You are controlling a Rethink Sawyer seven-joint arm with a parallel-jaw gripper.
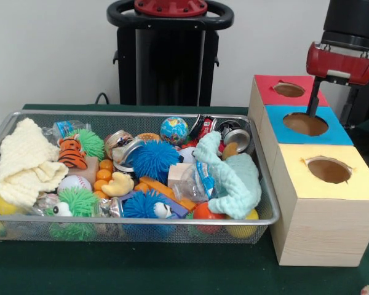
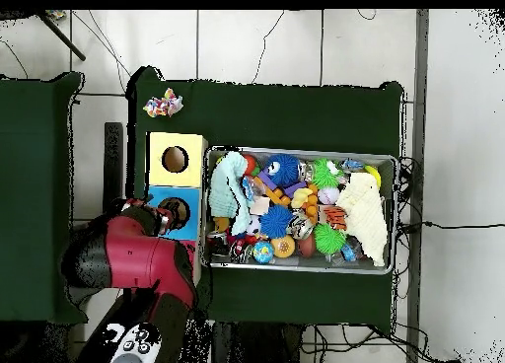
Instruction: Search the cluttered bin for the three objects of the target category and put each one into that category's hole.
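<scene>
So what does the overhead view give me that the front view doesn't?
Only overhead: the whole of a small white many-coloured printed cloth lying on the green table outside the bin, beyond the yellow-topped box, and the arm's red body covering the red-topped box. Only front: the red-topped box and the pincer hanging over the blue-topped box's hole. Both: the wire-mesh bin holding the mint-green knitted cloth and pale-yellow knitted cloth.
</scene>
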